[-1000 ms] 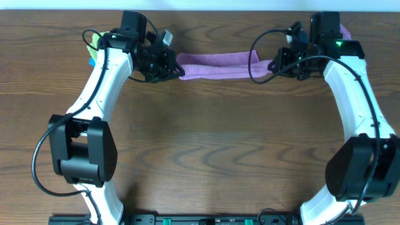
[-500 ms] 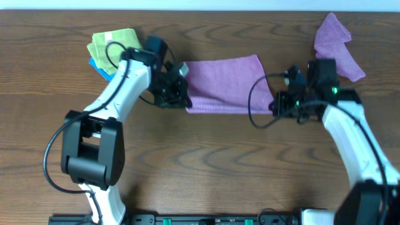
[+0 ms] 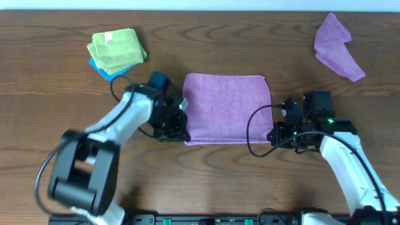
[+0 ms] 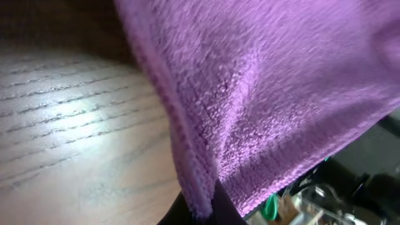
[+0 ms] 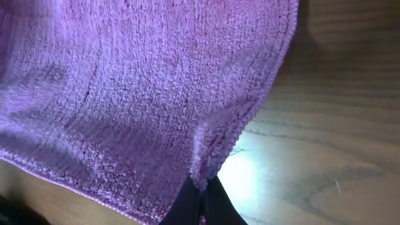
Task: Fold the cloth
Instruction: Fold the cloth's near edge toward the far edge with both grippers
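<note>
1. Near the middle of the table [image 3: 206, 181], the cloth [image 3: 226, 107] lies spread as a flat pinkish-purple rectangle between the two arms.
2. At its near left corner, the left gripper [image 3: 182, 127] is clenched on the fabric. Its wrist view shows the hem pinched between dark fingertips, with the pile draping away from them.
3. At the near right corner, the right gripper [image 3: 275, 134] is likewise closed on the hem. Its wrist view shows the corner puckered up into the tips above the bare wood.
4. Judging by the drape, this is light, limp microfibre. It probably sags between two grips, holds no shape of its own and drags a little on the wood. It does not look fragile.
5. The stitched border at the corners seems the best place to hold, since it gives a firmer bite than the plush middle. Holding both corners of one edge should keep that edge level as it travels.
6. Well apart at the far left, a lime-green cloth [image 3: 117, 47] sits on a blue item [image 3: 100, 67]. A lavender cloth [image 3: 336, 42] lies crumpled at the far right.
</note>
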### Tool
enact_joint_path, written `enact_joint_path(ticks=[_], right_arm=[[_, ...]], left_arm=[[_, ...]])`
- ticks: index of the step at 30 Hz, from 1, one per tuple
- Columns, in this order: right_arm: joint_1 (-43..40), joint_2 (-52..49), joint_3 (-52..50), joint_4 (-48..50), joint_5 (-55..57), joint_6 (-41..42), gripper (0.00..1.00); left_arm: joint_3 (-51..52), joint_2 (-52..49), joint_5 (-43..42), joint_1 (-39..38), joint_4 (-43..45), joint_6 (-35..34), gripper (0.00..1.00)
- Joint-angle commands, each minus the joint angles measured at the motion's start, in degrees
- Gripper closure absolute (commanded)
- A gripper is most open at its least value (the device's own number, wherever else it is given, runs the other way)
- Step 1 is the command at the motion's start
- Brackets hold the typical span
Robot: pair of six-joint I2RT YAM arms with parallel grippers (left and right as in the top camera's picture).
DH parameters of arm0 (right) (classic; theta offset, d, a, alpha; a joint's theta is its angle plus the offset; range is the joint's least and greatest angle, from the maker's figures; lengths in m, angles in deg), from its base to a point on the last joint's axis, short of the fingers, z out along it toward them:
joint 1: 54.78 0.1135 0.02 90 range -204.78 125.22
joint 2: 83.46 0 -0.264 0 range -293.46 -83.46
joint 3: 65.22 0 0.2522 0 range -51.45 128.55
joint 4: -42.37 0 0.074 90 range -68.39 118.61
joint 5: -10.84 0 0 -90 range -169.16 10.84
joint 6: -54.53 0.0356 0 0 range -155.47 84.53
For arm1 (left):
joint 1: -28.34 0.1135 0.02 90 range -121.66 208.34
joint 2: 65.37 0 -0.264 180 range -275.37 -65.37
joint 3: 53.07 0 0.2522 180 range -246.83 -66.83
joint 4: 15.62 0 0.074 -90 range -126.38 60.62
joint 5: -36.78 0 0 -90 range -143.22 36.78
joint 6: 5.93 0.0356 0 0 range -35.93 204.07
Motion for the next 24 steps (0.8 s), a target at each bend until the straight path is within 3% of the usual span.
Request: enact_joint_path(ticks=[1,10,24], right_arm=[[-0.26,1.68,-0.37,0.24,-0.24,0.33,0.99],[-0.26,1.95,-0.37,13.97,0.37,3.98,0.99],[2.01,-6.51,-0.28,36.52,4.87,10.01,0.99]], left_arm=[[2.67,4.44,0.35,-0.02,2.38,-5.33,0.94],[2.91,5.35,2.19,-0.26,15.23,-15.04,0.94],[2.91,4.55,15.47,-0.15,36.11,-28.06,0.94]])
